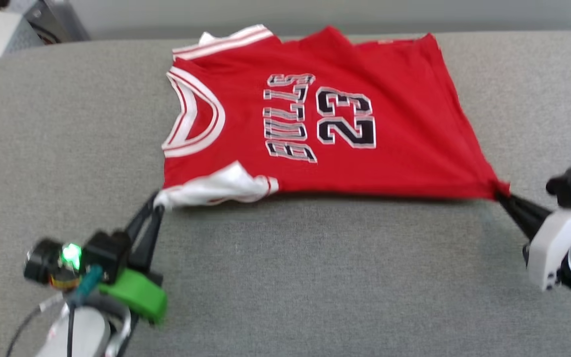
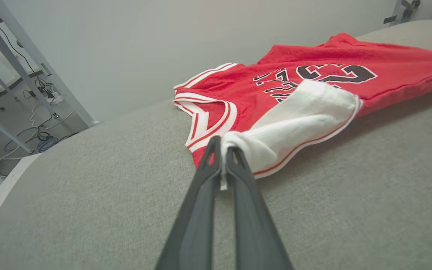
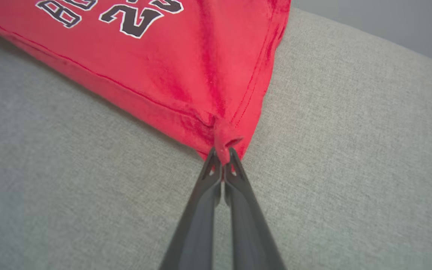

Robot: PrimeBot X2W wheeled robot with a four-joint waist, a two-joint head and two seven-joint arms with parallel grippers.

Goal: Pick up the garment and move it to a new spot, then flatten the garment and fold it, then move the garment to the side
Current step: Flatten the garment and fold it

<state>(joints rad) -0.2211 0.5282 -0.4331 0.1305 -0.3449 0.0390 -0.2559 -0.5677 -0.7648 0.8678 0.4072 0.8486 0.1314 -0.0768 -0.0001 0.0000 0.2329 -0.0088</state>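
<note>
Left gripper (image 1: 156,202) nearest, jaws pinched on the white sleeve (image 1: 216,186); right gripper (image 1: 502,192) clamps the hem corner (image 1: 486,184). Together they hold the garment (image 1: 315,124) taut on the grey counter (image 1: 285,277), flattening it, I'd say, for folding.

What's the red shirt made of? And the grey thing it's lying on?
The red shirt looks like soft, matte knit cloth: it puckers where the left pincer and the right pincer pinch it. The grey surface looks like woven fabric, with a fine speckled weave; its rounded corners hint at padding, but that's a guess.
</note>
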